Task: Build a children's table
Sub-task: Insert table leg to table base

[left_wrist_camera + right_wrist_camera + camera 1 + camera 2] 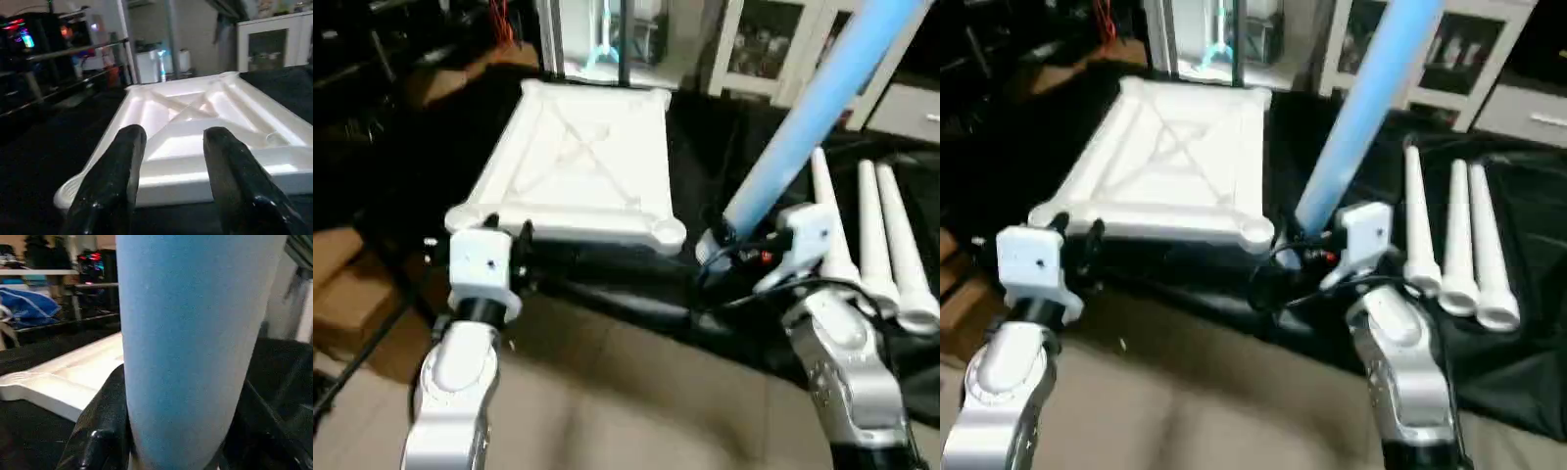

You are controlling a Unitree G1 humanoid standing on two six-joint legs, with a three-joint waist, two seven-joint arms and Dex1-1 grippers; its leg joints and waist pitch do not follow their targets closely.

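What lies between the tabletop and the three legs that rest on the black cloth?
Between the tabletop and the three legs stands the fourth leg, tilted, held by the right gripper. Under it the black cloth is bare, per both eye views.

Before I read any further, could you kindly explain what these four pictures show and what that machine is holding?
It is a humanoid robot with two silver arms, each ending in a gripper of two black fingers. Two pictures come from cameras on its head, looking down over its forearms. The other two come from cameras on its wrists, looking along each gripper's fingers.

On the black-covered surface lies the white tabletop, underside up, so its crossed ribs and round corner sockets show. Three white legs lie side by side to the robot's right.

The right gripper is closed around a fourth leg, which looks pale blue here and slants upward. The left gripper is open and empty, pointed at the tabletop's near edge.
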